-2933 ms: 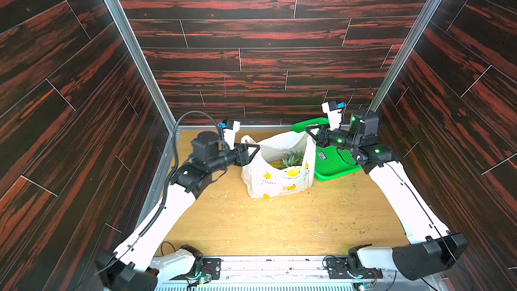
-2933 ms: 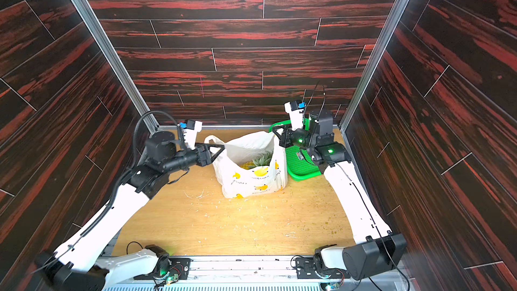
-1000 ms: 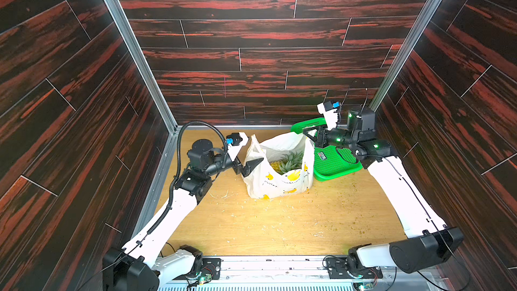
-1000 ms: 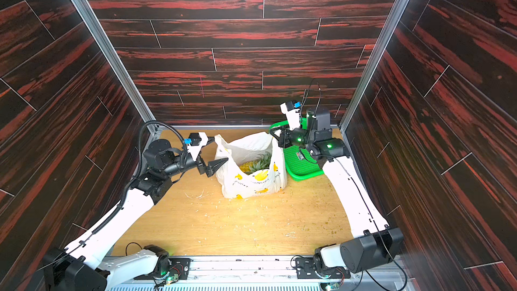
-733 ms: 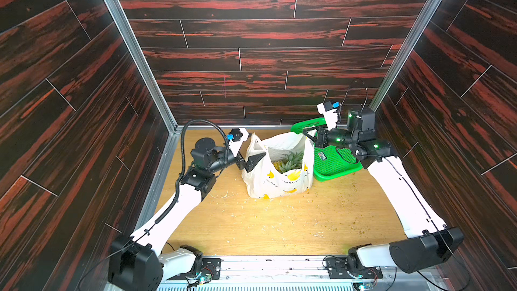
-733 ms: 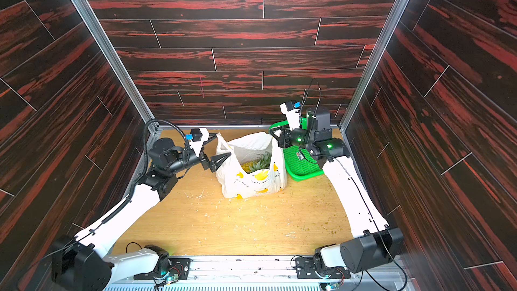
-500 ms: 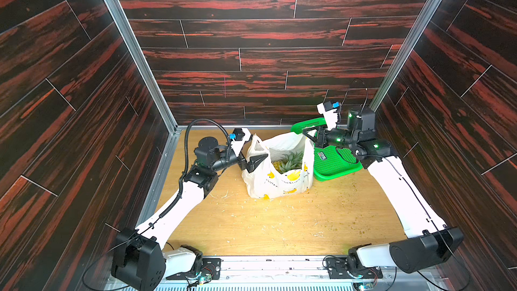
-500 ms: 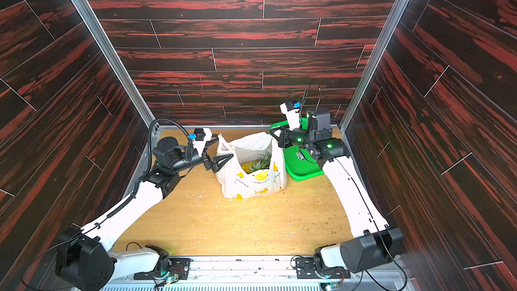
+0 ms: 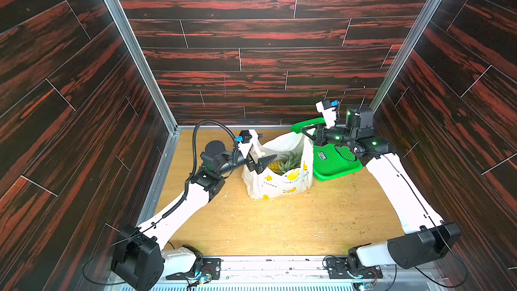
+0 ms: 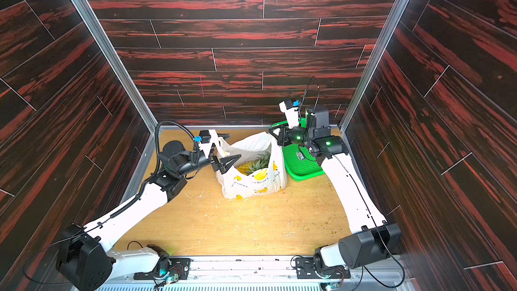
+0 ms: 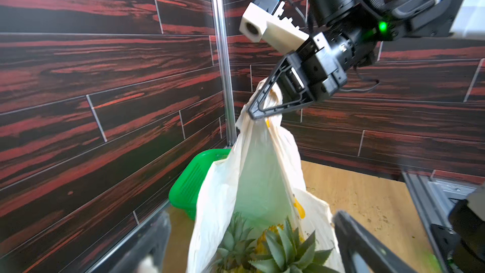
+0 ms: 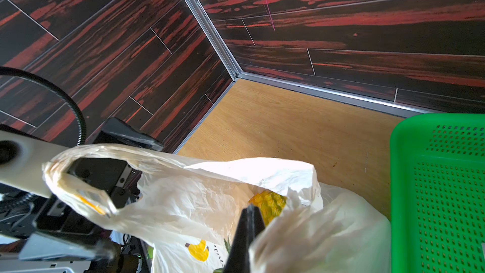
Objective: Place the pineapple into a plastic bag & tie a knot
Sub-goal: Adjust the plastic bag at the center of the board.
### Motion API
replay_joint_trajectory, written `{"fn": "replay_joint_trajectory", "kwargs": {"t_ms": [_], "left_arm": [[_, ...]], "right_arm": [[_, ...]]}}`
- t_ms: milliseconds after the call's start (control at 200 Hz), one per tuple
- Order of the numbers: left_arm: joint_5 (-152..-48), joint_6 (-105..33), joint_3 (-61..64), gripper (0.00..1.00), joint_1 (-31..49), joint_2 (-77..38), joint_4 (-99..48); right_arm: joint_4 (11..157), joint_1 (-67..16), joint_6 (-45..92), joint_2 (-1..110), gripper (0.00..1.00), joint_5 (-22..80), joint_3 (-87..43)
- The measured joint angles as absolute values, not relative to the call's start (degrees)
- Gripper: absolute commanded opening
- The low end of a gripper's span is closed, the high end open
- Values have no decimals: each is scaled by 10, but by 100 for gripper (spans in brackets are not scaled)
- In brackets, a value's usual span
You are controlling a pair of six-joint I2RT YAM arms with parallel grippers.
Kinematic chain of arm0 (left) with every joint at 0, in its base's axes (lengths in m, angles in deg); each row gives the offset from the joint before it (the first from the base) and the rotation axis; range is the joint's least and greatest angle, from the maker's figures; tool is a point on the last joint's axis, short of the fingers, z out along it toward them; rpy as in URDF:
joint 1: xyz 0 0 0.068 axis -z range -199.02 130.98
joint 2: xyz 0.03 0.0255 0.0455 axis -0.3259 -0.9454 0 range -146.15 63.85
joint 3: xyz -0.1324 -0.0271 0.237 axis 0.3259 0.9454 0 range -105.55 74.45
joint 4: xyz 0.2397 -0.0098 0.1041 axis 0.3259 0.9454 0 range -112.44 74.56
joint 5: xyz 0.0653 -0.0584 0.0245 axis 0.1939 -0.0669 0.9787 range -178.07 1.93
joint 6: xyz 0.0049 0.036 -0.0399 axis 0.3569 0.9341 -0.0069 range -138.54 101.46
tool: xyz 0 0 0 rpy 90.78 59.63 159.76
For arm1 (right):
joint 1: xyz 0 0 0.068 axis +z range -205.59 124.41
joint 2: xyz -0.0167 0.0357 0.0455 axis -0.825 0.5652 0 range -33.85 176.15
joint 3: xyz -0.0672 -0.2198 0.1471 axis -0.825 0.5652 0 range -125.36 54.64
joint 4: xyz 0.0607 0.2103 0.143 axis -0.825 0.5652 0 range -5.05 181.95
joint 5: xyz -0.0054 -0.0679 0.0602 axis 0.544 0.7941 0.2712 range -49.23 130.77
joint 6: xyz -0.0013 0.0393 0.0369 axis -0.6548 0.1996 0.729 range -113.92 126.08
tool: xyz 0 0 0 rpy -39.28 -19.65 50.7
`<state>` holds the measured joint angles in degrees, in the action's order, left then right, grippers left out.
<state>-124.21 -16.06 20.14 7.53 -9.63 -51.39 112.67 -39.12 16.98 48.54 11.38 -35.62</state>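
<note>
Green mesh basket (image 9: pixel 335 165), shown in both top views (image 10: pixel 300 163), stands at 1 o'clock on the wooden tabletop (image 9: pixel 279 228), near the back wall. A small dark label (image 9: pixel 323 155) lies on its perforated floor. Pale shavings (image 9: pixel 228 195) are scattered at 9 o'clock and fine specks (image 9: pixel 355 221) at 4 o'clock. Red-streaked dark wall panels (image 9: pixel 265 37) and aluminium corner posts (image 9: pixel 134 51) enclose the table.

In front of the plastic bag (image 9: pixel 279 184) the wooden table (image 9: pixel 279 228) lay bare but for crumbs, room enough for either arm. Behind the bag I had only a narrow strip before the back wall (image 9: pixel 237 113). The green basket (image 9: pixel 338 163) sat just beside the bag's right side and barred a low approach there. The right gripper (image 9: pixel 305 132), clamped on one handle, and the left gripper (image 9: pixel 267 146), jaws spread wide at the bag's left edge, crowded its rim. Between them the mouth stood open above the pineapple (image 9: pixel 286 162).
</note>
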Motion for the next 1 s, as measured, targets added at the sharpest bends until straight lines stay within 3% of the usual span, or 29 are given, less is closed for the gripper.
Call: {"fn": "replay_joint_trajectory", "kwargs": {"t_ms": [296,436,797,917,1002], "left_arm": [[-1225,-148,222,39,75,-95,-518],[-1234,-149,223,0,70,-95,-526],[-1224,-192,127,0,70,-132,-434],[-1196,-212,88,0,70,-139,-370],[-1172,-227,83,0,71,-138,-338]], "right_arm": [[1130,-391,170,485,0,114,-358],[1130,-391,170,485,0,114,-358],[1150,-391,150,485,0,100,-370],[1164,-391,133,484,37,131,-371],[1176,-391,128,479,51,162,-372]]}}
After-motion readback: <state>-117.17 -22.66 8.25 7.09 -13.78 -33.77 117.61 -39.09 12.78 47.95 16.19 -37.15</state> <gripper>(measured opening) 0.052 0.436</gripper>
